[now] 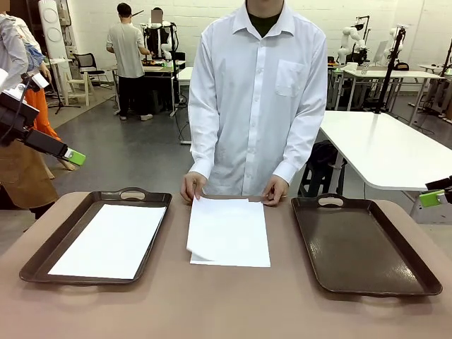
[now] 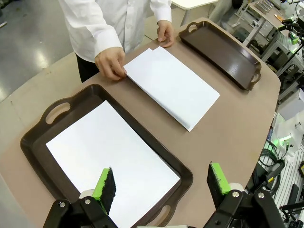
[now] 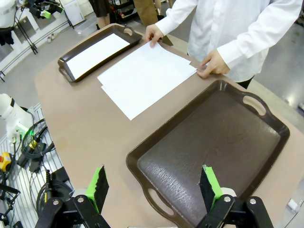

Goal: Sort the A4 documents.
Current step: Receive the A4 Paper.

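A loose stack of white A4 documents (image 1: 229, 232) lies in the middle of the brown table, its near left corner curled. The person holds its far edge with both hands (image 1: 191, 187). Another A4 sheet (image 1: 109, 240) lies flat in the left dark brown tray (image 1: 131, 194). My left gripper (image 2: 161, 185) hovers open above that tray's near end, over the sheet (image 2: 109, 161). My right gripper (image 3: 153, 186) hangs open over the near edge of the bare right tray (image 3: 213, 147). From the front, the left gripper (image 1: 74, 157) and right gripper (image 1: 432, 198) sit raised at the picture's sides.
The right tray (image 1: 360, 244) holds nothing. Bare table strips separate the stack (image 2: 171, 85) from each tray. The person in a white shirt (image 1: 258, 92) stands at the far edge. White tables and other people fill the room behind.
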### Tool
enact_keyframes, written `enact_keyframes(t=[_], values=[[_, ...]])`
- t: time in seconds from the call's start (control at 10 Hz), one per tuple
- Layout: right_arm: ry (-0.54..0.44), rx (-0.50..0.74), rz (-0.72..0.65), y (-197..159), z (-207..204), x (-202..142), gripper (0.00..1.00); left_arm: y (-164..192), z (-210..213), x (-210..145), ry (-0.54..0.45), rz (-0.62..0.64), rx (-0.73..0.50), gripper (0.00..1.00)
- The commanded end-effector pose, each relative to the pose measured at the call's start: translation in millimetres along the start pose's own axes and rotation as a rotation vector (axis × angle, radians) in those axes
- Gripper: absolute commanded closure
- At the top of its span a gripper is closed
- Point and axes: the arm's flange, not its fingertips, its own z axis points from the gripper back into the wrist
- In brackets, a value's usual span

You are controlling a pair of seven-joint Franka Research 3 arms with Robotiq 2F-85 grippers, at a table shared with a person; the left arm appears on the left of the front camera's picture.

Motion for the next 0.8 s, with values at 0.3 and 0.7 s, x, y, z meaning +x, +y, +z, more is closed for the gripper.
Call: enact_keyframes(t=[0.3,0.7], values=[[-0.023,0.016,0.010,-2.9,-1.2,0.2,0.00,-0.8,0.2,-0.2,0.004,-0.006,0.001,0.00],[-0.023,0.016,0.010,-2.9,-1.2,0.2,0.00,-0.8,0.2,-0.2,0.004,-0.006,0.001,0.00]])
